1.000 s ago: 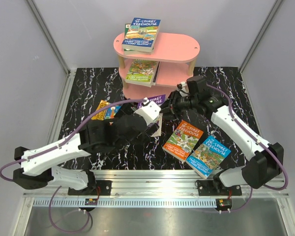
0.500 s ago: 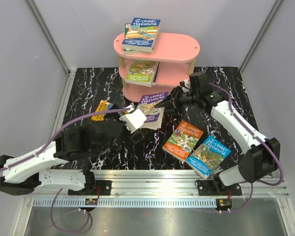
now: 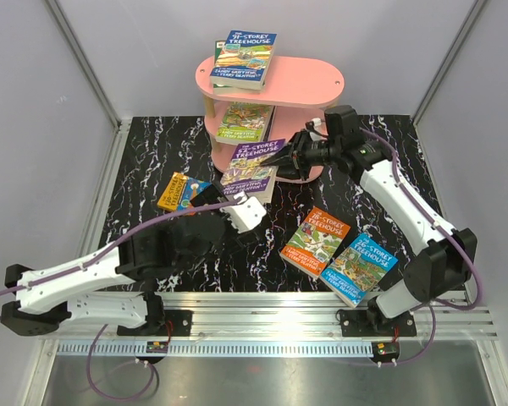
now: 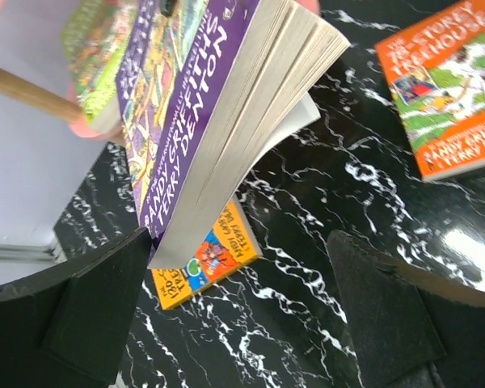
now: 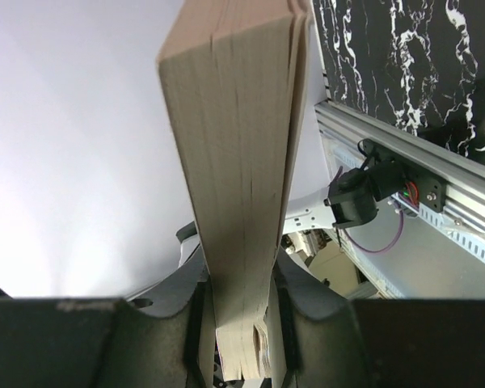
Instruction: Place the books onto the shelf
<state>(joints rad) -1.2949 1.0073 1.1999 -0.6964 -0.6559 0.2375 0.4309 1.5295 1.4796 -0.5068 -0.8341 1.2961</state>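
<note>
**Right arm.** The right gripper (image 5: 238, 283) is closed partway on a purple-covered paperback book (image 3: 256, 161). In the right wrist view, both fingers press against the sides of the page block. The book is held clear of the black, white-veined marble table (image 3: 152, 152) and is tilted. It sits just in front of the lower boards of the pink three-tier shelf with pale wooden supports (image 3: 305, 85). Whether the book touches the shelf cannot be determined.

**Left arm.** The left gripper (image 4: 238, 242) is fully open and holds nothing. It points toward the lifted purple book from below. One lower corner of that book appears just beside one finger (image 4: 97, 307). Contact there cannot be determined.

**Books on the shelf.**
- A blue-covered top-board book (image 3: 244, 59) lies flat at the left end of the top board and overhangs its rear edge.
- A green-covered book (image 3: 244, 123) lies flat on the middle board.

**Books on the table.**
- A yellow-and-orange book (image 3: 176, 191) lies left of the shelf, partly hidden by the left arm.
- An orange-covered book (image 3: 316, 241) lies flat to the right of centre.
- A blue-covered front-edge book (image 3: 360, 269) lies just beside the orange one, nearer the table's front edge.
</note>
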